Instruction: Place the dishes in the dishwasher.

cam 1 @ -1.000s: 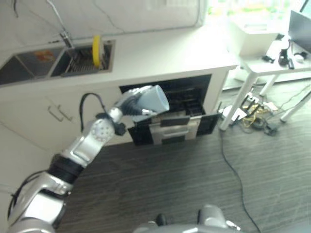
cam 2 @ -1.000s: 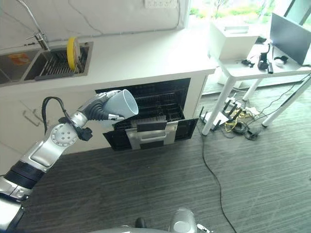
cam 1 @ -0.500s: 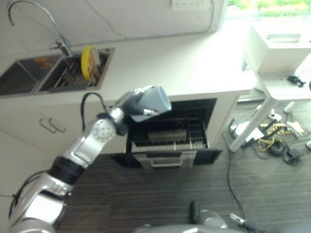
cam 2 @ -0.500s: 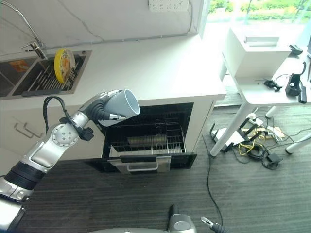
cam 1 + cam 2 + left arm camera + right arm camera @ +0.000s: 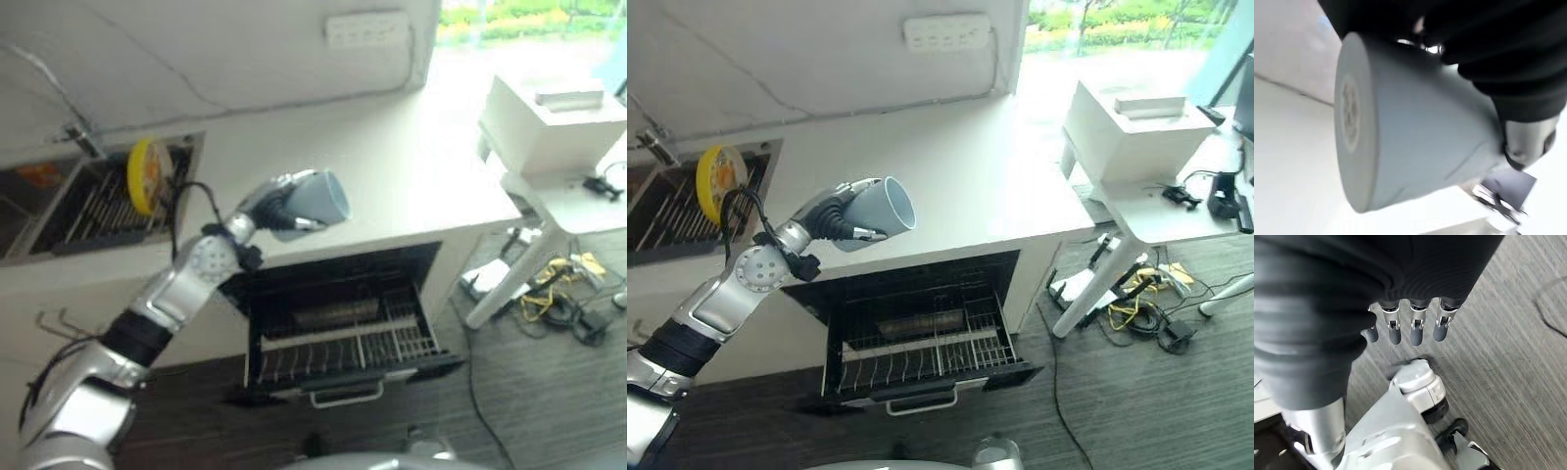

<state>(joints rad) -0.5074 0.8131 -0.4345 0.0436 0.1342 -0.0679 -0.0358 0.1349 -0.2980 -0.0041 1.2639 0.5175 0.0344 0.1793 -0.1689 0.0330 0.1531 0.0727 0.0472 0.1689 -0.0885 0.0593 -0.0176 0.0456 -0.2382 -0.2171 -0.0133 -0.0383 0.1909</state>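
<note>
— What do the wrist views add?
— The right hand [image 5: 1405,328], fingers hanging straight over grey floor; the left wrist view shows the cup's flat base.
— And the cup?
— The grey cup [image 5: 877,211] sits at centre-left, left hand [image 5: 838,217] curled round it, above the open dishwasher [image 5: 921,338]. It lies sideways, mouth pointing right.

Below the left hand [image 5: 844,217], which grips the grey cup [image 5: 878,210], the dishwasher [image 5: 921,323] stands open with its wire rack [image 5: 931,354] pulled out, with the counter edge between. The white counter [image 5: 970,186] edge juts just behind and beneath the hand. The right hand [image 5: 1410,328] hangs with relaxed fingers over bare floor [image 5: 1508,333].
</note>
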